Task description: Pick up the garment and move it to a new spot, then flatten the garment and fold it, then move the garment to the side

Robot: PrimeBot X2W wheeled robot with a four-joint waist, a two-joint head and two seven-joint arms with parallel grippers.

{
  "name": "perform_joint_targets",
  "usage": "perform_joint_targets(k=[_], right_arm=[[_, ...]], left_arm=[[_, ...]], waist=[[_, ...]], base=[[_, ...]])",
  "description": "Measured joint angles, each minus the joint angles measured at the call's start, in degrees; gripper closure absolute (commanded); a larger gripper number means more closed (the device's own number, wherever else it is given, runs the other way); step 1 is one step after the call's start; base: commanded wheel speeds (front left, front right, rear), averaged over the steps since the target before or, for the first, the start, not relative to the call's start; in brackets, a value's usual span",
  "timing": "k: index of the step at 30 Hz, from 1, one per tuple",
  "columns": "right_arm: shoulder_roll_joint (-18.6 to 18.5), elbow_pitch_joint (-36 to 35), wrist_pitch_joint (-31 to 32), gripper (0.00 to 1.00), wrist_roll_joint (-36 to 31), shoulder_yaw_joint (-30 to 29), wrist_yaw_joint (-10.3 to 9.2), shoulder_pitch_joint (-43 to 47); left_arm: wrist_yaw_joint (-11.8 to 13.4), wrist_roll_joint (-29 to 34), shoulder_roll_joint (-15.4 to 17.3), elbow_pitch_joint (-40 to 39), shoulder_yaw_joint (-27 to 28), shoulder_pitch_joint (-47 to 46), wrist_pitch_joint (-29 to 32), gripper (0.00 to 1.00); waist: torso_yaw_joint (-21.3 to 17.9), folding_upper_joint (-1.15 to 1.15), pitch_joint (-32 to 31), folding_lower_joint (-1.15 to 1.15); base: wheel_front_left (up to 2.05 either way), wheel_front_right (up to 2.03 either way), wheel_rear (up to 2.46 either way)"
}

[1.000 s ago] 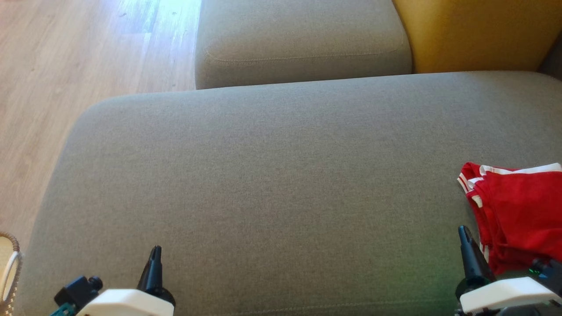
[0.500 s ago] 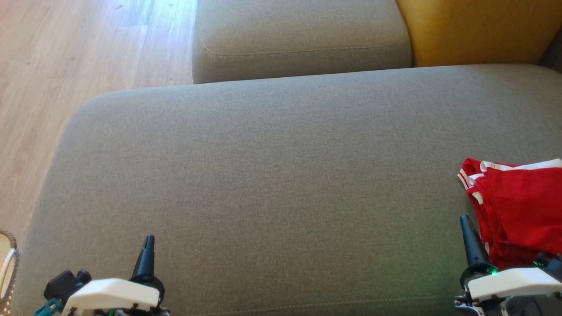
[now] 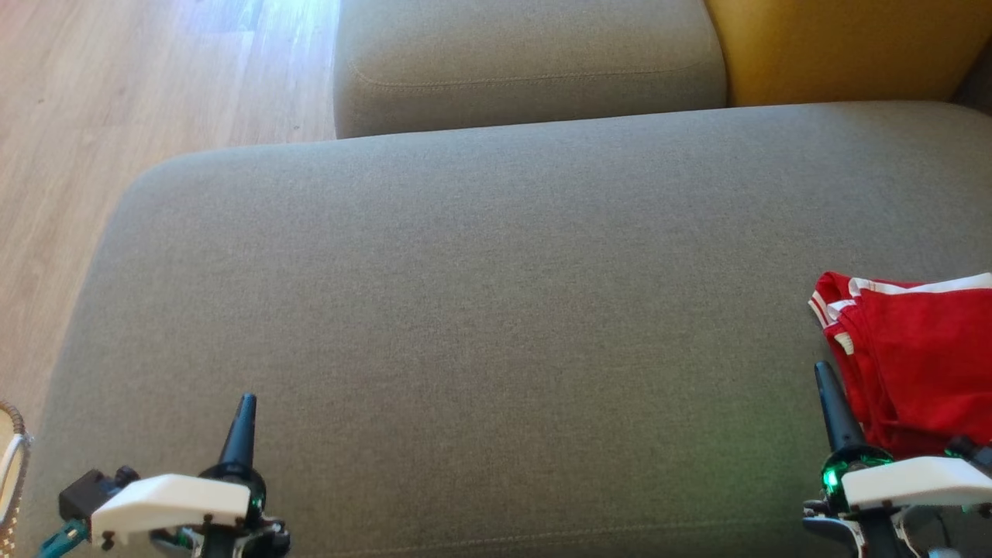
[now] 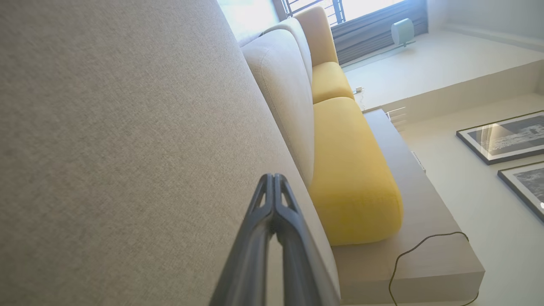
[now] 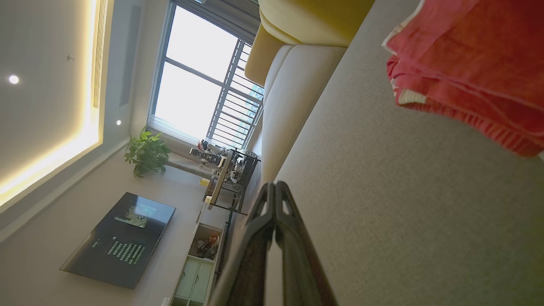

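Head view: a wide grey seat cushion (image 3: 496,310) takes up most of the frame. The red garment (image 3: 918,364), trimmed with white stripes, lies folded in layers at the cushion's right edge and is cut off by the frame. The right gripper (image 3: 820,369) stands just beside the garment's left border, its two dark fingers pressed together into a single point and holding nothing; whether the finger brushes the cloth cannot be told from this view. The left gripper (image 3: 246,400) stands well apart from it at the lower left, over bare cushion, its fingers likewise pressed together and empty. Beyond the seat lie a second grey cushion (image 3: 527,70) and, to its right, a yellow cushion (image 3: 837,46); a wooden floor (image 3: 116,101) lies to the left, and a pale woven rim (image 3: 9,465) shows at the lower left edge

Left wrist view: the closed fingers point along the grey fabric toward the yellow cushion; framed pictures (image 4: 501,136) hang on the wall and a dark cable (image 4: 425,242) runs over a pale ledge

Right wrist view: the closed fingers point along the grey seat, with the garment near the upper right corner and a strip of bare fabric between the two; a window (image 5: 199,85), a potted plant (image 5: 146,155) and a dark television (image 5: 119,238) lie beyond
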Motion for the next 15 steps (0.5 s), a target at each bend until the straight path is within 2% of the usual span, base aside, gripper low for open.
perform_joint_targets(k=[15], right_arm=[[0.0,0.8,2.6,1.0,11.5,-0.2,0.0,-2.5]], left_arm=[[-1.6,-10.3,0.0,0.9,2.7,-2.7,2.5,1.0]], waist=[[-0.3,0.0,1.2,0.0]], base=[[0.0,0.0,0.0]])
